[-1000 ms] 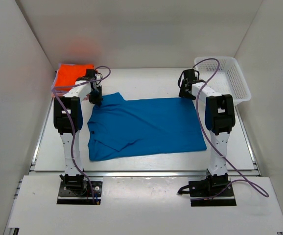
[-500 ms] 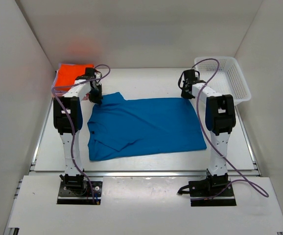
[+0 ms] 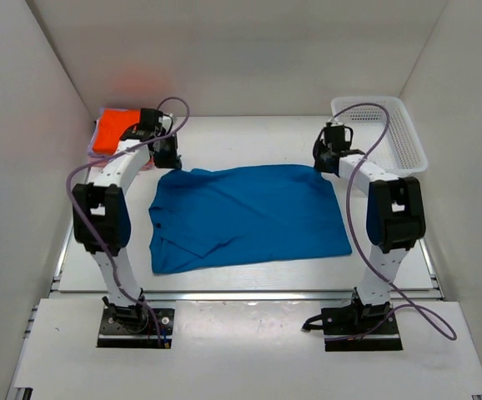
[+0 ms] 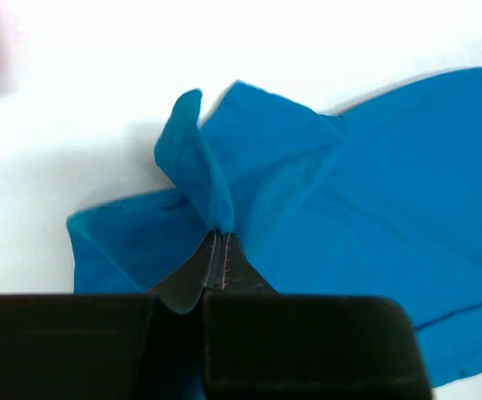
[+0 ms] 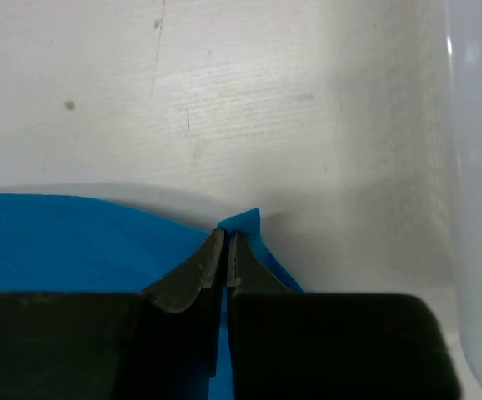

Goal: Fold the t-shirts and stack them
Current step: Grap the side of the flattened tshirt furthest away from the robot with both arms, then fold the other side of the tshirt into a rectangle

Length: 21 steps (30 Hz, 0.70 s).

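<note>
A bright blue t-shirt (image 3: 249,212) lies spread on the white table between the two arms. My left gripper (image 3: 171,162) is shut on its far left corner, and the cloth (image 4: 203,179) bunches up from the tips in the left wrist view. At the far right corner my right gripper (image 3: 321,160) is shut on the blue hem (image 5: 245,223). Both pinched corners are lifted slightly off the table. A folded orange t-shirt (image 3: 114,129) rests at the back left, behind the left arm.
A white plastic mesh basket (image 3: 391,133) stands at the back right, its wall (image 5: 474,208) close to the right gripper. White walls enclose the table on three sides. The table's front edge (image 3: 249,293) runs just below the shirt.
The right gripper has shut on the shirt's far right corner. Both arms have lifted their corners, pulling the shirt's far edge straighter. The left gripper stayed shut on its corner.
</note>
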Each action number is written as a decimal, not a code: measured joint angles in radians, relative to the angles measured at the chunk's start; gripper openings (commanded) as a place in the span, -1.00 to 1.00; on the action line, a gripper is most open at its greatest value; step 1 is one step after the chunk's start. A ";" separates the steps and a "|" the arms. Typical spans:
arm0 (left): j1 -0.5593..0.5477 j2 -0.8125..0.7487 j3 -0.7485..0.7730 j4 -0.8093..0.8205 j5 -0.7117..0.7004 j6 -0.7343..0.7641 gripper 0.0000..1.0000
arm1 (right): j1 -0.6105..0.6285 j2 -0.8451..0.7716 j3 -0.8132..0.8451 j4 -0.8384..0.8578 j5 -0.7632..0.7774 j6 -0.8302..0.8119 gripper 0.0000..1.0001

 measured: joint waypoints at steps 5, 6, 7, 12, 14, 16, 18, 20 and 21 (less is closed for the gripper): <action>0.000 -0.187 -0.219 0.036 -0.003 -0.023 -1.00 | -0.032 -0.134 -0.169 0.037 -0.063 -0.003 -1.00; 0.000 -0.227 -0.270 0.042 -0.006 -0.026 -1.00 | -0.043 -0.156 -0.201 0.043 -0.080 -0.005 -1.00; 0.000 -0.261 -0.315 0.043 -0.010 -0.029 -1.00 | -0.054 -0.176 -0.232 0.049 -0.099 -0.005 -1.00; -0.003 -0.417 -0.493 0.046 -0.015 -0.035 -1.00 | -0.105 -0.284 -0.391 0.083 -0.185 -0.010 -0.99; -0.006 -0.468 -0.550 0.052 -0.018 -0.037 -1.00 | -0.116 -0.327 -0.439 0.093 -0.215 -0.014 -1.00; -0.008 -0.508 -0.597 0.056 -0.019 -0.040 -1.00 | -0.122 -0.359 -0.467 0.093 -0.237 -0.019 -1.00; -0.011 -0.536 -0.632 0.060 -0.021 -0.042 -1.00 | -0.123 -0.385 -0.481 0.096 -0.251 -0.024 -0.99; -0.013 -0.559 -0.661 0.066 -0.024 -0.042 -1.00 | -0.123 -0.408 -0.492 0.105 -0.263 -0.027 -0.99; -0.014 -0.570 -0.676 0.066 -0.026 -0.041 -1.00 | -0.123 -0.422 -0.503 0.113 -0.270 -0.030 -1.00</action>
